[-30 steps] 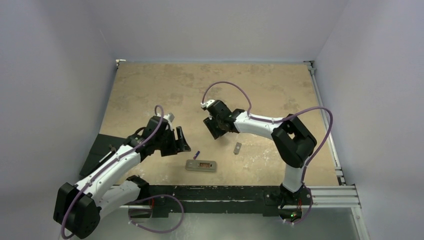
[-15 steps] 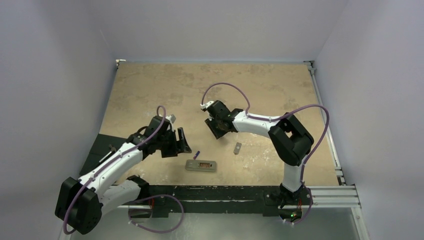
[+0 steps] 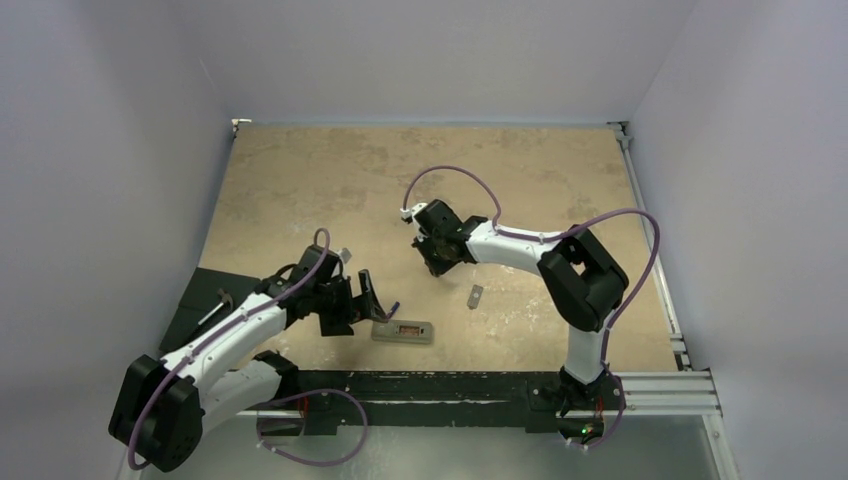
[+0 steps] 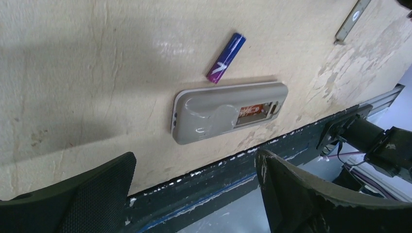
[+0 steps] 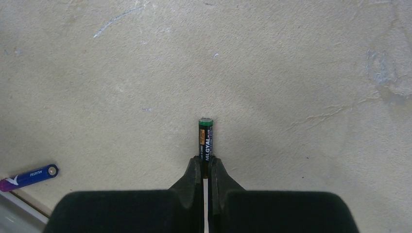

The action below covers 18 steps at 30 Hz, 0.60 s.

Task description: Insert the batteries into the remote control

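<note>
The remote control (image 4: 209, 121) lies grey back up near the table's front edge, its battery recess (image 4: 255, 109) uncovered; it also shows in the top view as the remote control (image 3: 402, 331). A purple-blue battery (image 4: 226, 58) lies on the table just beyond it, also visible as the purple-blue battery (image 5: 29, 177). My left gripper (image 4: 195, 158) hovers wide open by the remote's left end, holding nothing; the left gripper (image 3: 356, 308) sits just left of the remote. My right gripper (image 5: 206, 162) is shut on one end of a dark battery (image 5: 206, 136) with a green tip. In the top view the right gripper (image 3: 437, 262) is mid-table.
A small flat grey cover piece (image 3: 475, 295) lies right of the remote, seen also as the cover piece (image 4: 350, 22). A black pad (image 3: 200, 300) sits at the table's left edge. The dark front rail (image 3: 450, 385) runs along the near edge.
My left gripper moved down toward the remote and opened wider. My right gripper closed its fingers on the dark battery.
</note>
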Tool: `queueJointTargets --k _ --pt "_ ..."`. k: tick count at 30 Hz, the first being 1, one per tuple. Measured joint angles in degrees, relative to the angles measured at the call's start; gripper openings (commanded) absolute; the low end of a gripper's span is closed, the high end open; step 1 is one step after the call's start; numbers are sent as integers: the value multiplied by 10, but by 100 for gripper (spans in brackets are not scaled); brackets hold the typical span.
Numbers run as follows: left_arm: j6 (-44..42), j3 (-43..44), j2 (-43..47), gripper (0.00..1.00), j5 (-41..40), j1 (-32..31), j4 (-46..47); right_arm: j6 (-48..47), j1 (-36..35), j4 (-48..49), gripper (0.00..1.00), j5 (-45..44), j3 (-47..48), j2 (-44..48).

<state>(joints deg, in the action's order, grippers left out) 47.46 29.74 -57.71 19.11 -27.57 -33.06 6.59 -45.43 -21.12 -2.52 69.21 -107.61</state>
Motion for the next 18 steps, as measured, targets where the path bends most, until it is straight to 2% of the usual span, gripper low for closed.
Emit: queueJointTargets --k 8,18 --pt "41 -41 24 96 37 0 12 3 1 -9 0 6 -14 19" --pt "108 -99 7 99 93 0 93 24 -17 -22 0 9 -50 133"
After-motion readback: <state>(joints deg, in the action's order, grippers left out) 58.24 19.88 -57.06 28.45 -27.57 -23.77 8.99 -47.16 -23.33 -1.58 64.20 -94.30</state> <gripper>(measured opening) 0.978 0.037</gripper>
